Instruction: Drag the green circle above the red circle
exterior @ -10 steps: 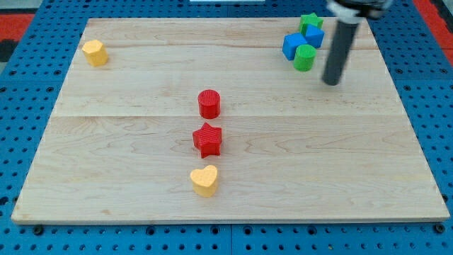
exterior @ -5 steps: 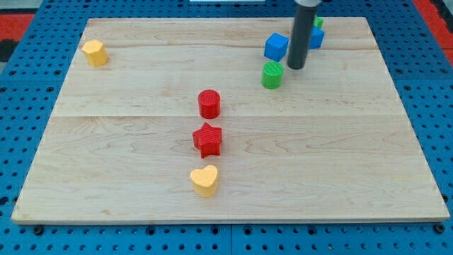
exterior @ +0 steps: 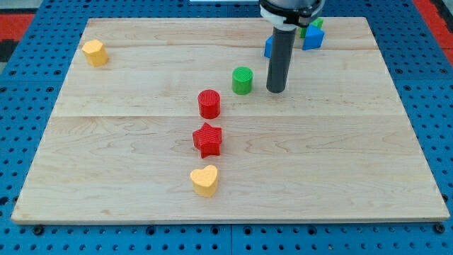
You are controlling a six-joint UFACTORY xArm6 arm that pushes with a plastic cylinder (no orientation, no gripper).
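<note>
Near the board's upper middle: green circle [exterior: 242,80], a short upright cylinder, standing just up and to the view's right of the red circle [exterior: 209,103], apart from it. Rod tip [exterior: 275,91] rests on the wooden board [exterior: 127,142] just to the view's right of the green circle, a small gap showing between them; the rod carries no jaws and holds nothing.

Handling, judged: small, rigid, probably light plastic; likely slides readily on smooth wood. Round wall may roll off an off-centre push, so contact is best made squarely on its right-hand side, low, driving toward the view's left.

Also present: red star [exterior: 207,139], yellow heart [exterior: 204,180], yellow block [exterior: 94,52], two blue blocks [exterior: 312,37] and a green block [exterior: 316,23] partly hidden behind the rod.
</note>
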